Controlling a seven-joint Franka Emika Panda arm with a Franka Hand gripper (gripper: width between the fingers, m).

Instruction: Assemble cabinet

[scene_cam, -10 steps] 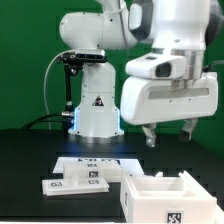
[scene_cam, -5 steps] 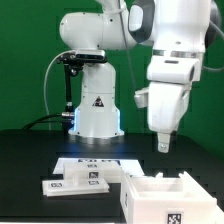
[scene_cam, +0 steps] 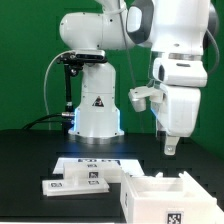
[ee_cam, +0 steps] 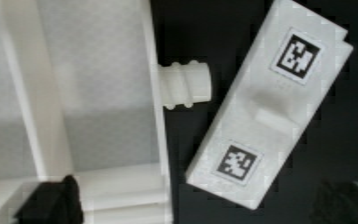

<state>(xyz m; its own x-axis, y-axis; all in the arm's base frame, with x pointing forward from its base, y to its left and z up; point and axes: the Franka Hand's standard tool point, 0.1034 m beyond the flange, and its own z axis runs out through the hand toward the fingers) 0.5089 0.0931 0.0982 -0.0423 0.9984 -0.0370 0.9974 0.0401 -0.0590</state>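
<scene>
The cabinet's white box (scene_cam: 163,198) stands open-topped at the front of the exterior view's right, with a tag on its front face. Two flat white cabinet panels (scene_cam: 80,183) with tags lie on the table to the exterior view's left of it. My gripper (scene_cam: 170,147) hangs above the box, seen edge-on, holding nothing. In the wrist view the box wall (ee_cam: 78,100) shows a small white peg (ee_cam: 186,82) sticking out of its side, and a tagged panel (ee_cam: 261,100) lies beside it. The gripper (ee_cam: 194,205) is open, with one dark finger (ee_cam: 48,200) over the box.
The marker board (scene_cam: 92,161) lies flat in front of the robot base (scene_cam: 95,115). The table is black. A black cable and stand rise behind the base on the exterior view's left.
The wrist has turned about a sixth of a turn, so the fingers that stood side by side now line up edge-on. The gripper has shifted slightly to the exterior view's left, still above the box.
</scene>
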